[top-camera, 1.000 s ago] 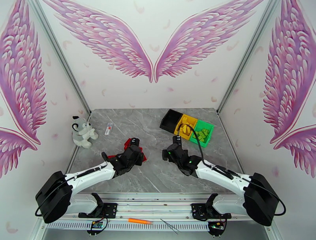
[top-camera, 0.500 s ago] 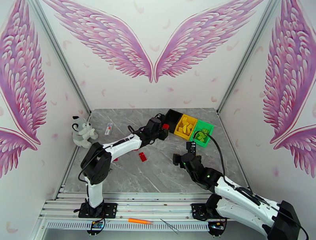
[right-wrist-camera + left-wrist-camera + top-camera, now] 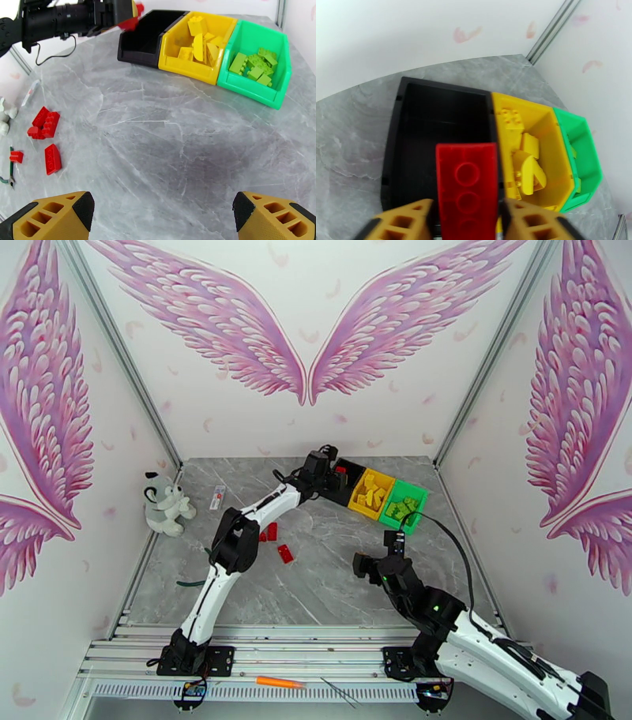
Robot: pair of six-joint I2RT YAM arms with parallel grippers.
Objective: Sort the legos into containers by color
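A red lego (image 3: 466,177) sits between the fingers of my left gripper (image 3: 468,221), right over the black container (image 3: 401,118). The jaws are closed on it from both sides. From above, that gripper (image 3: 336,471) reaches over the black container (image 3: 341,486). The yellow container (image 3: 371,494) holds yellow legos (image 3: 201,39), and the green container (image 3: 404,506) holds green legos (image 3: 254,65). Several red legos (image 3: 268,532) lie loose on the table, seen also as red legos (image 3: 43,124). My right gripper (image 3: 162,217) hangs open above bare table.
A plush dog (image 3: 164,504) sits at the table's left edge with a small white-and-orange tube (image 3: 218,496) beside it. An orange tool (image 3: 279,682) lies on the near rail. The marble table (image 3: 177,138) is bare between the red pile and the containers.
My left arm swung from the red pile up to the black container carrying a red lego, and its jaws still grip it. The right arm pulled back toward the near right, still open.
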